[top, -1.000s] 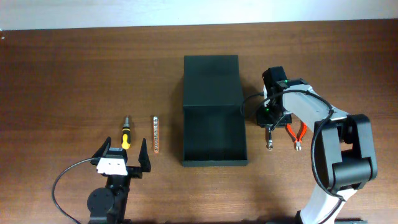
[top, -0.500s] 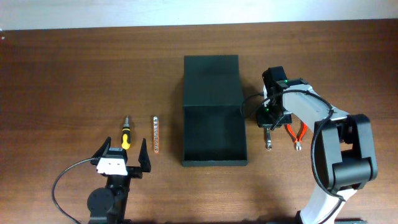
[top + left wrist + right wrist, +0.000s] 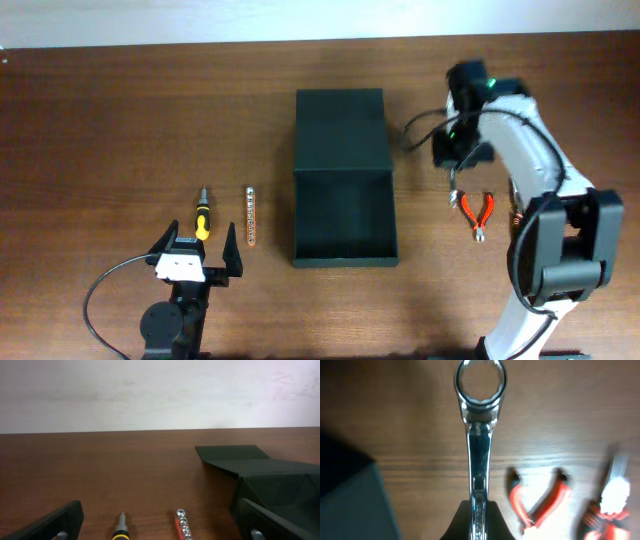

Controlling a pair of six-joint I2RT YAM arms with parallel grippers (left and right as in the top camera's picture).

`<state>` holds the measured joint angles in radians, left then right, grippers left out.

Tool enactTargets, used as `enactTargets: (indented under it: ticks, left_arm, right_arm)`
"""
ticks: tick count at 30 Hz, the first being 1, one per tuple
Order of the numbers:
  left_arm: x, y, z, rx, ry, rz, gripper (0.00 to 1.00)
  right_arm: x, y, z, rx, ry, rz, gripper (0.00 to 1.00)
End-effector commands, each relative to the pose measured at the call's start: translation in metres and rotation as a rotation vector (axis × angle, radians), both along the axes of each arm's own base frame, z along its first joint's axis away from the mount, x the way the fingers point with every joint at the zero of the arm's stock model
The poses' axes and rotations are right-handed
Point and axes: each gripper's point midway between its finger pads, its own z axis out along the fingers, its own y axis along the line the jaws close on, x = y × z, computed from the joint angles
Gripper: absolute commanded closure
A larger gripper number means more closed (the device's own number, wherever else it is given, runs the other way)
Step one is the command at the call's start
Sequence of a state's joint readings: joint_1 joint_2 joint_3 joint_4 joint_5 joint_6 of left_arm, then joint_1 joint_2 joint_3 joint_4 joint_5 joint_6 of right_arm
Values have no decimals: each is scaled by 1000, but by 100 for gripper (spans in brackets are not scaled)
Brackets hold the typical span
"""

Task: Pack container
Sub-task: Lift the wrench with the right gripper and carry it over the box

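The black container point(image 3: 345, 235) stands open mid-table, its flap lid point(image 3: 340, 125) laid back; it also shows in the left wrist view point(image 3: 280, 485) and as a dark corner in the right wrist view point(image 3: 350, 500). My right gripper point(image 3: 455, 165) is to the right of the lid, shut on a shiny ring wrench point(image 3: 480, 435) that it holds above the table. My left gripper point(image 3: 197, 262) is open and empty at the front left, just in front of a yellow-and-black screwdriver point(image 3: 202, 215) and a red socket rail point(image 3: 251, 217).
Orange-handled pliers point(image 3: 478, 213) lie on the table right of the container, also in the right wrist view point(image 3: 540, 505). Another red-and-white tool point(image 3: 615, 505) lies further right, partly hidden by the arm. The screwdriver point(image 3: 121, 527) and rail point(image 3: 182, 522) sit on the table just beyond the left fingers.
My right gripper has lifted the wrench off the table beside the container and moved it back and to the right. The left arm has not moved.
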<state>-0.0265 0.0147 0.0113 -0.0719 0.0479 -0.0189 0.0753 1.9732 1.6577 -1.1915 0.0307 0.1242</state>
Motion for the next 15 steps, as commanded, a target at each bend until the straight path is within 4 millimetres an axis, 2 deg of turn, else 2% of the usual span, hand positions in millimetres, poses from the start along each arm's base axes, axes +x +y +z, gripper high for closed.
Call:
enactTargets:
  ticks: [1, 5, 9, 12, 15]
  left_arm:
    - [0, 1, -1, 16, 0, 5, 1]
    - [0, 1, -1, 16, 0, 5, 1]
    - [0, 1, -1, 16, 0, 5, 1]
    - [0, 1, -1, 16, 0, 5, 1]
    - [0, 1, -1, 16, 0, 5, 1]
  right_arm:
    - [23, 0, 50, -22, -96, 91, 96]
    - [20, 14, 108, -6, -145, 134, 96]
    - [-2, 55, 153, 78, -171, 284, 96]
    - [-21, 83, 168, 68, -174, 433, 96]
    - [-39, 116, 169, 70, -159, 570, 96]
